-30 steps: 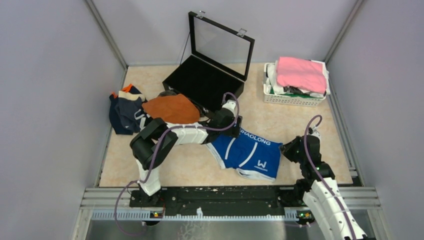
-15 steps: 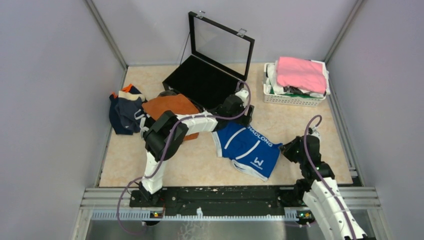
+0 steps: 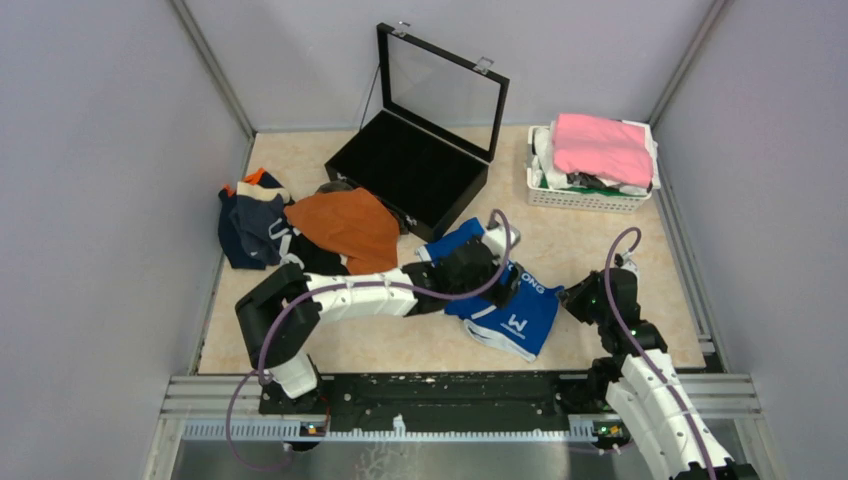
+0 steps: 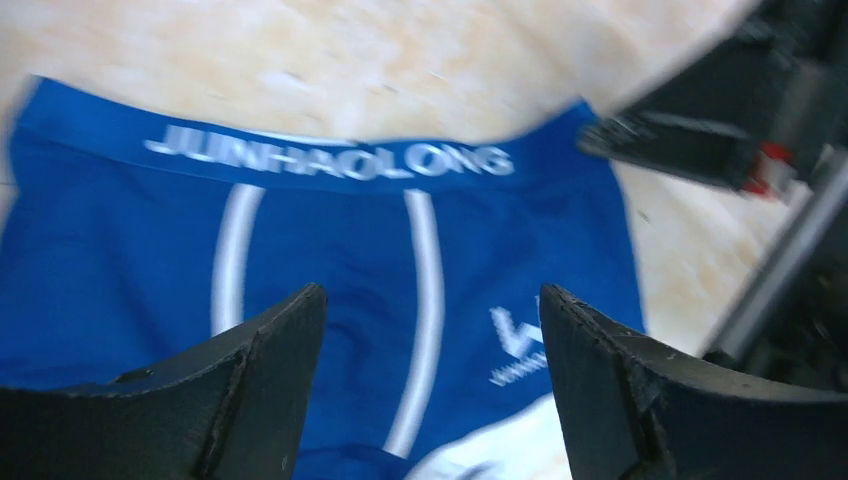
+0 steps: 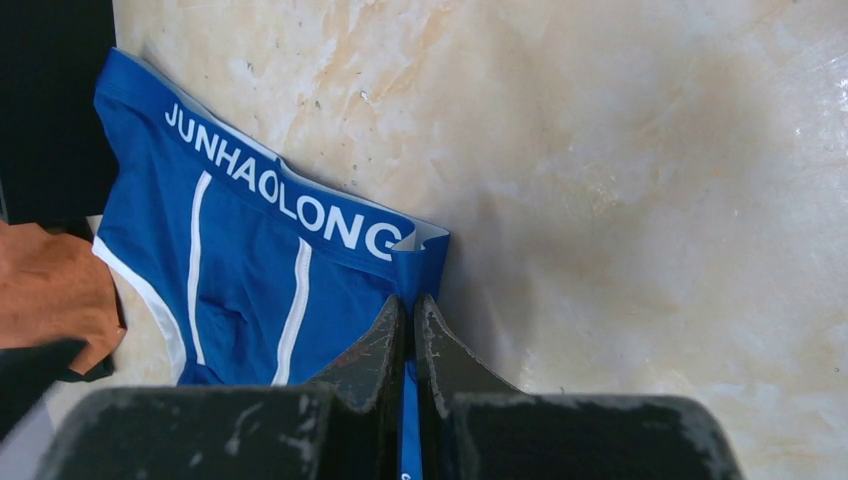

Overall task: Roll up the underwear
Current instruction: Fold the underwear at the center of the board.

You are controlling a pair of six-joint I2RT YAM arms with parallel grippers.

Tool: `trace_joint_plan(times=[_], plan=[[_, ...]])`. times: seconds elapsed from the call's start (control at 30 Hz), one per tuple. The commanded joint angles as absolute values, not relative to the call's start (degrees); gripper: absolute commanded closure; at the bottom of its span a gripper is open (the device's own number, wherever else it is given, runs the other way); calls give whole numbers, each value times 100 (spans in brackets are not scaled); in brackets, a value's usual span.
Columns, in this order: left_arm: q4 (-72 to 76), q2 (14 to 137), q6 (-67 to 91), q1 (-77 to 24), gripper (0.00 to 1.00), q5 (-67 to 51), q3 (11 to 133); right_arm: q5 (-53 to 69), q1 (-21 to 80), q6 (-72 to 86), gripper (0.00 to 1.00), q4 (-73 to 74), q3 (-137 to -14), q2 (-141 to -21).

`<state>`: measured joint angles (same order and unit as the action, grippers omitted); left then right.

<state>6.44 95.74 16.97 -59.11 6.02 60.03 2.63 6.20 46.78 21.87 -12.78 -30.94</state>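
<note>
Overhead, royal blue underwear (image 3: 522,318) lying on the beige table (image 3: 380,345) front right, left gripper (image 4: 430,295) spread wide just above it, right gripper (image 5: 410,302) pressed together, pinching the right end of its waistband

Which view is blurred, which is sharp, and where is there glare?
Left wrist: motion-blurred, the lettering on the blue underwear smeared. Right wrist: sharp, lettering crisp, a soft sheen on the table at right. Top external: sharp, evenly lit, no strong glare.
</note>
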Motion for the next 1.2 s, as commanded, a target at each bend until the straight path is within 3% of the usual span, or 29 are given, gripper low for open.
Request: trace_joint_plan(times=[0.0, 0.47, 1.17], plan=[[712, 9594, 2079, -6705, 17, 980, 5785, 248, 580, 4746, 100, 1916, -1284, -3116], [-371, 10877, 2216, -7983, 39, 1141, 7233, 350, 580, 4707, 100, 1891, -1272, -3161], [-919, 11742, 2154, -8367, 48, 1457, 7837, 326, 584, 4649, 100, 2026, -1301, -3076]])
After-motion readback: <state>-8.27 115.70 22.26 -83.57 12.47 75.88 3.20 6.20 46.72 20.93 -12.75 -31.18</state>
